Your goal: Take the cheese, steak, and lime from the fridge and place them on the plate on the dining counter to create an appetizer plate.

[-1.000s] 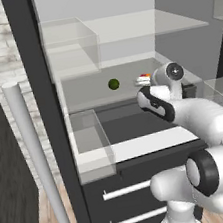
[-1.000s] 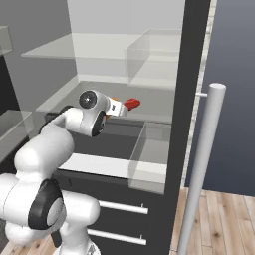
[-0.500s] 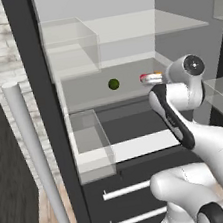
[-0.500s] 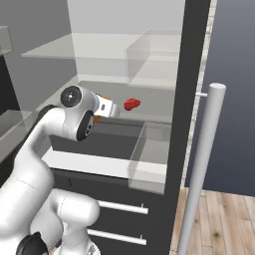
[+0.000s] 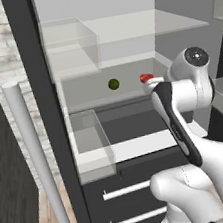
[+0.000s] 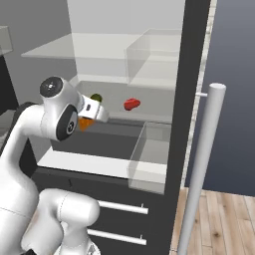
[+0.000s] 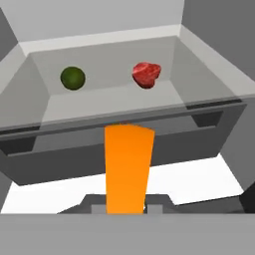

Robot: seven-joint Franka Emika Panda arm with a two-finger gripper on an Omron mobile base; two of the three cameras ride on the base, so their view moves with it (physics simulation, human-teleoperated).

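Nearest the hand camera, the fingers (image 7: 125, 209) are closed on the cheese (image 7: 128, 167), an orange wedge that rises from the bottom centre of the hand view to about mid-frame. In the right base view a patch of the same orange cheese (image 6: 85, 122) shows just below the white hand, left of centre.

Beyond the cheese, in the hand view, lies a dark drawer front (image 7: 124, 142) running across the middle of the frame, with a white ledge below it.

Further back, on the pale shelf (image 7: 109, 102) inside the fridge (image 5: 35, 94), two items rest well apart from each other. The lime (image 7: 72, 78) sits at upper left of the hand view; the steak (image 7: 146, 74) sits to its right, at upper centre. In the left base view the lime (image 5: 113, 84) is at centre frame and the steak (image 5: 146, 77) lies to its right, partly hidden by the arm. In the right base view the steak (image 6: 131, 104) lies at centre, with the lime (image 6: 95, 97) to its left, partly hidden behind the hand.

A clear bin (image 5: 90, 142) stands at the shelf's front left in the left base view. The long grey door handle (image 6: 201, 164) stands at the right of the right base view.
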